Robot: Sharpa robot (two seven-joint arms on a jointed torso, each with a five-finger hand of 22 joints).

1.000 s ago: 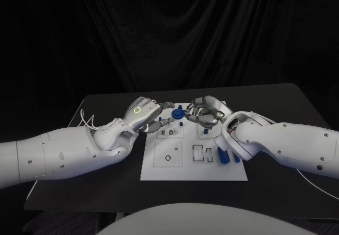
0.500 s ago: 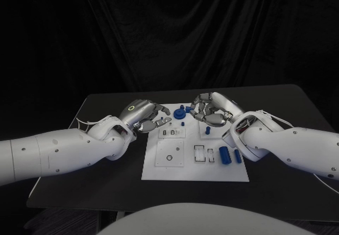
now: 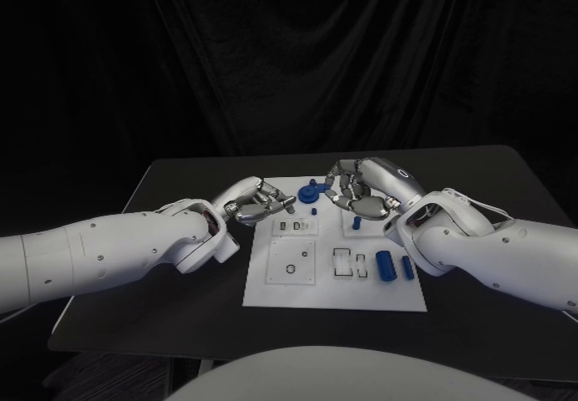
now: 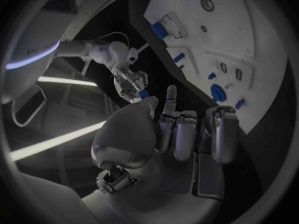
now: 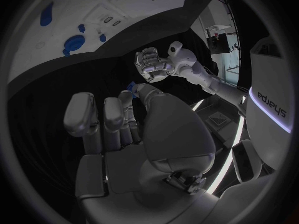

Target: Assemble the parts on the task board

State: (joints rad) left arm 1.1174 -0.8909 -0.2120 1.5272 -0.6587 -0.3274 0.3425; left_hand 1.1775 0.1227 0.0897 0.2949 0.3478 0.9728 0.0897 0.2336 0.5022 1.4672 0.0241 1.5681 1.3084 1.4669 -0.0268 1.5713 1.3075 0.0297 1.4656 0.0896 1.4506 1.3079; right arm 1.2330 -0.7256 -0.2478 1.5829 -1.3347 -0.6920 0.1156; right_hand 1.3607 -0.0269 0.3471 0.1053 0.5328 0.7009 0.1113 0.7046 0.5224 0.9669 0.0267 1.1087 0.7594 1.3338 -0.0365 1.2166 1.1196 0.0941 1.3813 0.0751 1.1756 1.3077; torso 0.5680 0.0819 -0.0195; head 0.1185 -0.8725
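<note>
The white task board (image 3: 289, 288) lies mid-table. At its far end sit a round blue part (image 3: 307, 195) and small blue pegs (image 3: 357, 223). Two blue cylinders (image 3: 386, 264) lie near its right edge. My right hand (image 3: 362, 190) hovers over the far right corner. It pinches a small blue part (image 5: 131, 86), which the left wrist view also catches (image 4: 143, 93). My left hand (image 3: 256, 204) hangs at the far left edge of the board with its fingers curled in and nothing in them. The board (image 4: 249, 40) and the round part (image 4: 216, 92) appear beyond those fingers.
The board has rectangular slots (image 3: 346, 261) and a ring-shaped socket (image 3: 289, 269) in its near half. Black tabletop (image 3: 157, 309) surrounds it on every side. A thin white cable (image 3: 147, 200) runs along the table by my left arm.
My left hand has turned at the board's left edge and curled its fingers tighter. My right hand has drawn back and up, away from the round blue part.
</note>
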